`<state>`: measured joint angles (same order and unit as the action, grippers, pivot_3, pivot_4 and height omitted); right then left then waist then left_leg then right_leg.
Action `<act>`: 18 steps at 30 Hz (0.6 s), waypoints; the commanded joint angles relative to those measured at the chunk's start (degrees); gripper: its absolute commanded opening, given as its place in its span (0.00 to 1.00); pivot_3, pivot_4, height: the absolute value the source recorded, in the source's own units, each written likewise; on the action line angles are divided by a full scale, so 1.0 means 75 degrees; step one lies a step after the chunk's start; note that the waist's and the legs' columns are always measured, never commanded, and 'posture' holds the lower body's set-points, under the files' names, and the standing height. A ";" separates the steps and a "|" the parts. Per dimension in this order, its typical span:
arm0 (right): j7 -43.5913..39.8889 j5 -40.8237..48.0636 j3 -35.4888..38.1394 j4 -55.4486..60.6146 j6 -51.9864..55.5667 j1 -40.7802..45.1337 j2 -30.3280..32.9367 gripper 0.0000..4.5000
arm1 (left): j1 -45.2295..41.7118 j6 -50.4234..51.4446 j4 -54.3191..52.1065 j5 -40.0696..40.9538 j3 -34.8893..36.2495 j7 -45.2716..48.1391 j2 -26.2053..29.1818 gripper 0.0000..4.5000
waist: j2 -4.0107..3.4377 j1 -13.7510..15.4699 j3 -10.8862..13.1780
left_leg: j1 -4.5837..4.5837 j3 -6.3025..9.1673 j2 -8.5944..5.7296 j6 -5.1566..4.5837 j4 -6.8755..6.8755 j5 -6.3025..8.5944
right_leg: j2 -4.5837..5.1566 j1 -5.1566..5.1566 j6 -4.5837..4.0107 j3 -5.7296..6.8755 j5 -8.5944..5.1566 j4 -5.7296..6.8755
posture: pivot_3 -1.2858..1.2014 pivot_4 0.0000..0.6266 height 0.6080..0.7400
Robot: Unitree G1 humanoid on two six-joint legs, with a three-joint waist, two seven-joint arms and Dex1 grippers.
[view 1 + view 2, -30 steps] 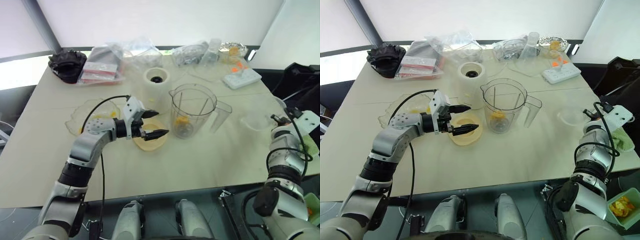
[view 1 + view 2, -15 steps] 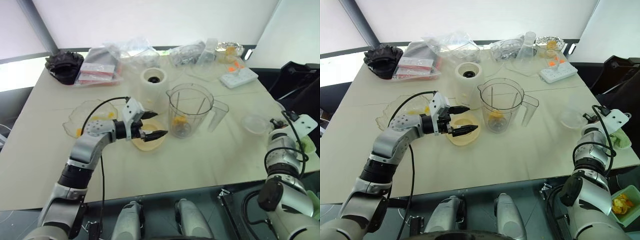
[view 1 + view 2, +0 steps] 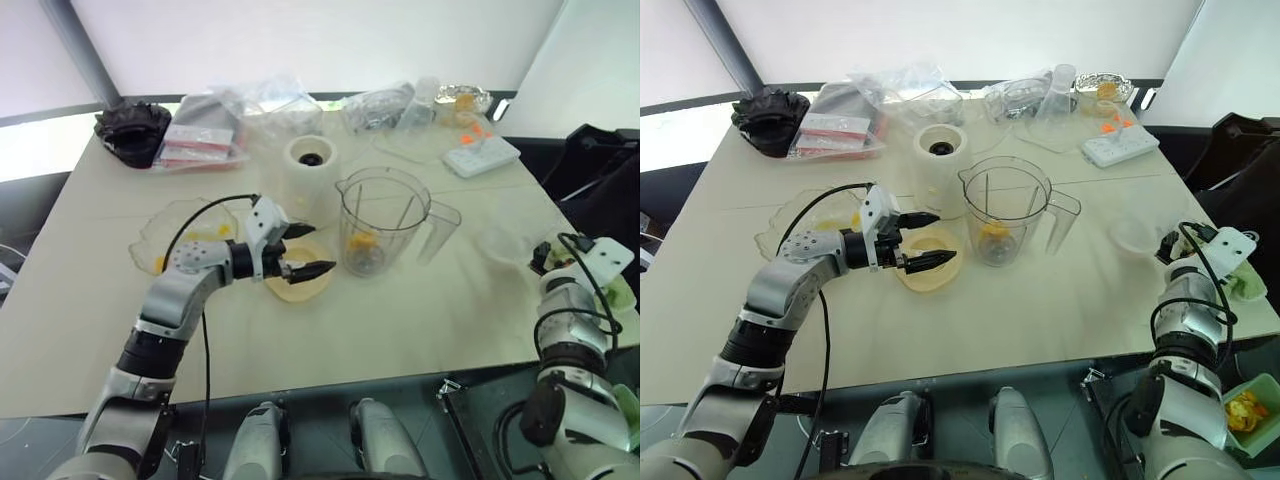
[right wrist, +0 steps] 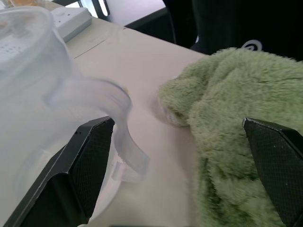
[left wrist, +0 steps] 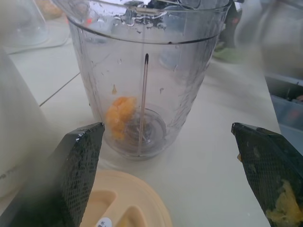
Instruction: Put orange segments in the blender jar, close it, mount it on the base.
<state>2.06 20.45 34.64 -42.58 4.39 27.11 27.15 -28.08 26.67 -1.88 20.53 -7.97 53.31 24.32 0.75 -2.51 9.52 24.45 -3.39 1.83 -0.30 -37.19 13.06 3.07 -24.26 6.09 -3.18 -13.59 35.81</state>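
Note:
The blender jar (image 3: pixel 383 225) stands upright mid-table, open, with an orange segment (image 5: pixel 120 113) lying at its bottom by the dark blade. More orange segments (image 3: pixel 160 263) lie in a shallow clear dish (image 3: pixel 150 235) at the left. The cream-white base (image 3: pixel 312 165) stands just behind the jar, to its left. My left gripper (image 3: pixel 315 250) is open and level, pointing at the jar from the left, above a flat cream lid (image 3: pixel 298 282). Orange pulp sticks to one finger (image 5: pixel 284 213). My right gripper (image 4: pixel 177 123) is open at the table's right edge, beside a round clear bowl (image 4: pixel 52 109).
A green fuzzy cloth (image 4: pixel 236 132) lies to the right of the right gripper. Plastic bags (image 3: pixel 230 115), a black bundle (image 3: pixel 135 130), a white power strip (image 3: pixel 483 155) and a foil dish (image 3: pixel 465 98) line the far edge. A green tub of peels (image 3: pixel 1245 410) sits below the table's right corner.
My right gripper has opened and sunk back a little toward me, with the clear bowl beside it. The left arm has stayed still.

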 commanded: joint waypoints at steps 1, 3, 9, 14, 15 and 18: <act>0.0155 0.0166 0.0077 0.0864 0.0237 -0.0260 -0.0061 0.99 | -0.0113 -0.0158 -0.0098 -0.0001 -0.0018 0.0024 -0.0054 1.00 | 0.0000 -0.0003 0.0000 | 0.0000 0.0001 0.0000 0.0000 0.0000 0.0000 | 0.0000 0.0000 0.0000 0.0000 0.0000 0.0000 | 0.52 0.24 1.00; 0.0251 0.0243 0.0100 0.1322 0.0460 -0.0457 -0.0123 0.99 | -0.0151 -0.0177 -0.0047 -0.0009 -0.0029 0.0045 -0.0072 1.00 | -0.0001 -0.0004 0.0000 | -0.0001 0.0005 0.0000 0.0000 0.0000 0.0000 | 0.0000 0.0000 0.0000 0.0000 0.0000 0.0001 | 0.52 0.24 1.00; 0.0512 0.0762 0.0082 0.4022 0.1794 -0.1546 -0.0500 0.99 | -0.0213 -0.0221 0.0050 -0.0037 -0.0033 0.0118 -0.0081 1.00 | -0.0001 0.0020 -0.0001 | -0.0001 0.0032 0.0001 0.0000 0.0001 0.0000 | -0.0003 0.0000 -0.0001 0.0000 -0.0001 0.0005 | 0.52 0.24 1.00; 0.0728 0.1436 0.0166 0.6509 0.3294 -0.2575 -0.0729 0.99 | -0.0249 -0.0266 0.0149 -0.0049 0.0026 0.0130 -0.0038 1.00 | -0.0002 0.0019 -0.0001 | -0.0001 0.0039 0.0003 0.0000 0.0000 0.0000 | -0.0004 -0.0002 0.0002 0.0000 -0.0005 0.0017 | 0.52 0.24 1.00; 0.0789 0.1632 0.0210 0.6985 0.3627 -0.2787 -0.0772 0.99 | -0.0253 -0.0270 0.0162 -0.0053 0.0032 0.0132 -0.0029 1.00 | -0.0002 0.0019 -0.0001 | -0.0002 0.0039 0.0004 0.0000 0.0000 0.0000 | -0.0004 -0.0002 0.0002 0.0000 -0.0005 0.0017 | 0.52 0.24 1.00; 0.0818 0.2462 0.0228 0.8743 0.4642 -0.3797 -0.0951 0.99 | -0.0275 -0.0298 0.0240 -0.0074 0.0076 0.0128 0.0010 1.00 | -0.0002 0.0039 -0.0002 | -0.0003 0.0044 0.0007 0.0000 0.0000 0.0000 | -0.0004 -0.0003 0.0000 0.0001 -0.0006 0.0018 | 0.52 0.24 1.00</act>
<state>8.18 35.21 35.29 15.52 36.05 0.83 20.53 -29.26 25.54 0.31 19.97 -8.32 54.12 23.85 0.74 -2.22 9.51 24.44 -3.02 1.90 -0.29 -37.18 13.06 3.04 -24.29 6.09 -3.16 -13.64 35.97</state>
